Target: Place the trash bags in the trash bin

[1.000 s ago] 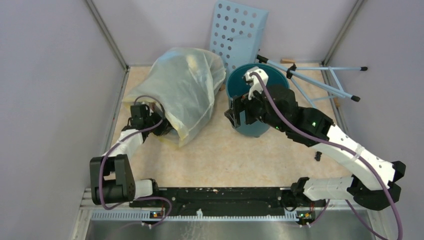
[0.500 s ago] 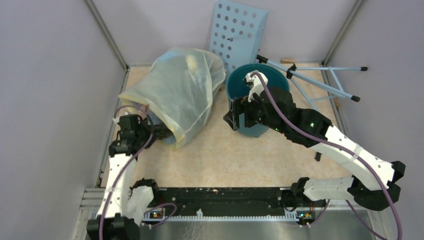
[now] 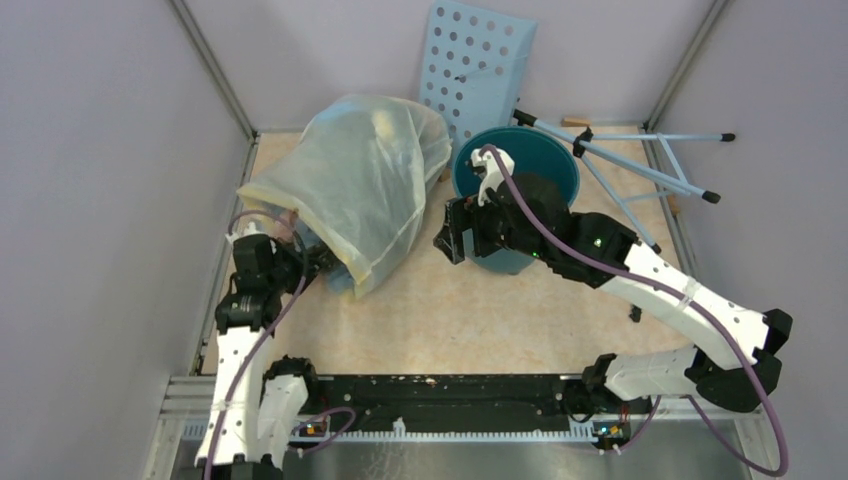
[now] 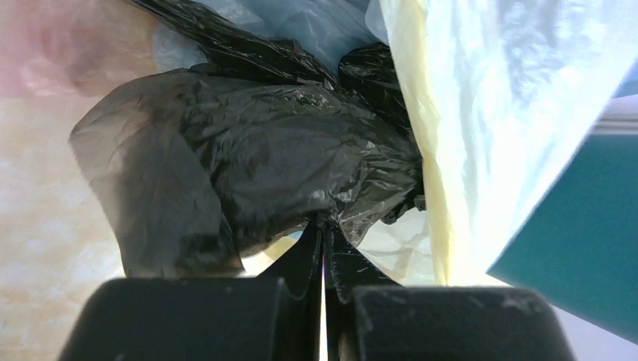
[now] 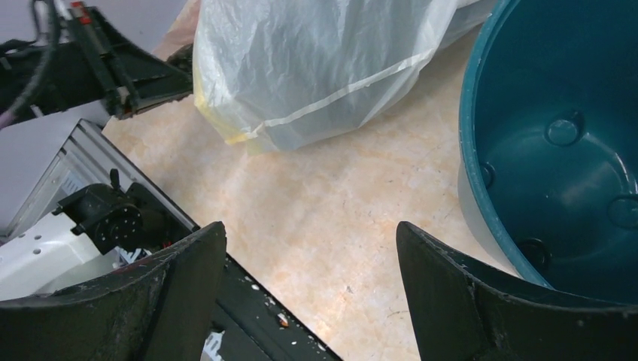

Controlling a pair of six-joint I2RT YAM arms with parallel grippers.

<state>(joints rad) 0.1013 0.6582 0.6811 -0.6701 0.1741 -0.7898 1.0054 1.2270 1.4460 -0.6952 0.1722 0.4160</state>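
Note:
The dark crinkly trash bag (image 4: 248,150) is bunched at the mouth of the large pale yellowish bag (image 3: 365,180). My left gripper (image 4: 324,226) is shut on a fold of the trash bag. From above, that gripper (image 3: 316,260) sits at the pale bag's lower left edge and the dark bag is almost hidden. The teal trash bin (image 3: 560,158) stands upright and empty right of centre; its inside shows in the right wrist view (image 5: 572,135). My right gripper (image 3: 447,236) is open and empty, just left of the bin's wall, above the table (image 5: 310,226).
A light blue perforated panel (image 3: 478,65) leans on the back wall behind the bin. A folded stand with light blue tubes (image 3: 640,165) lies at the back right. Walls close in both sides. A black rail (image 3: 430,390) runs along the near edge.
My left arm has raised its elbow and drawn back slightly left, still gripping the dark bag. My right gripper has moved left and down, from the bin's rim to beside its wall.

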